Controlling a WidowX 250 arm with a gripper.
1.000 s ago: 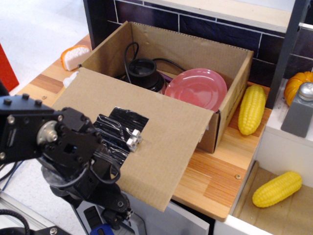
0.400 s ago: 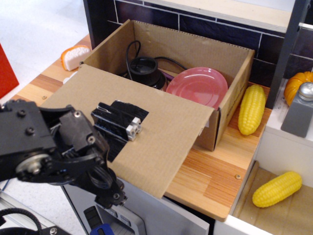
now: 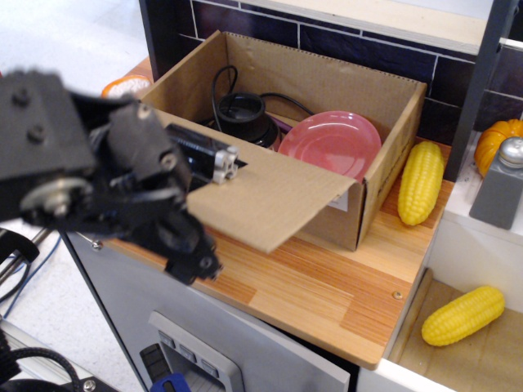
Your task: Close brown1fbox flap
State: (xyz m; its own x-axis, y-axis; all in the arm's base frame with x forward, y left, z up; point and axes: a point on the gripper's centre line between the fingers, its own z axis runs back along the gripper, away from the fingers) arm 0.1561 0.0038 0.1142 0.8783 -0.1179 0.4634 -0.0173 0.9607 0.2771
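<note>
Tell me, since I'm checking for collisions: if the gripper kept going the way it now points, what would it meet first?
Hard to say: the blurred gripper seems to point down and right, so probably the wooden counter in front of the brown1fbox, below the raised flap. Depth is unclear.

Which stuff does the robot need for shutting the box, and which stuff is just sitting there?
For the job:
- brown box
- its flap
- gripper

Just lying about:
- pink plate and black cabled thing, both inside the box
- two corn cobs
- pumpkin
- grey shaker
</note>
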